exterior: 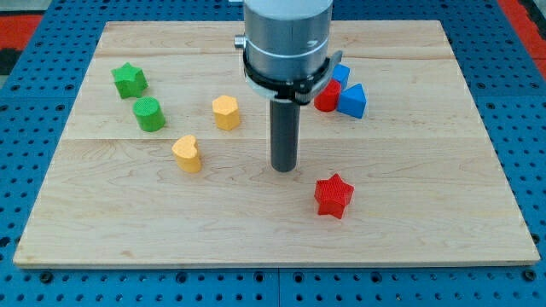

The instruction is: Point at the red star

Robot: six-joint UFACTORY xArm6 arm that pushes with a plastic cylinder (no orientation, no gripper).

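The red star (333, 195) lies on the wooden board (426, 170), right of centre and toward the view's bottom. My tip (284, 168) rests on the board near the centre. It stands apart from the star, to the star's upper left, with a gap of bare wood between them. The arm's grey body rises from the rod to the view's top.
A green star (129, 80) and a green cylinder (149, 114) sit at the left. A yellow hexagon (226, 112) and a yellow heart (187, 153) lie left of my tip. A red cylinder (328, 96), a blue triangle (351, 101) and another blue block (340, 73) cluster at upper right, partly hidden by the arm.
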